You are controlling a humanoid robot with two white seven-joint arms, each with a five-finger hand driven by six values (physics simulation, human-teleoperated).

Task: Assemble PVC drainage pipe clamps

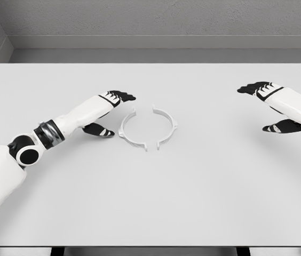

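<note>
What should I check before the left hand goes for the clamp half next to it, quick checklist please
1. Both clamp halves in view: ok. The left clamp half and the right clamp half lie on the table.
2. Halves joined: not ok. Gaps show between their ends at top and bottom.
3. Left hand free: ok, fingers spread, holding nothing.
4. Left hand near its half: ok, just left of it; whether it touches, cannot tell.
5. Right hand free: ok, open, well to the right of the halves.
6. Path between left hand and its half: ok, nothing lies there.
</note>
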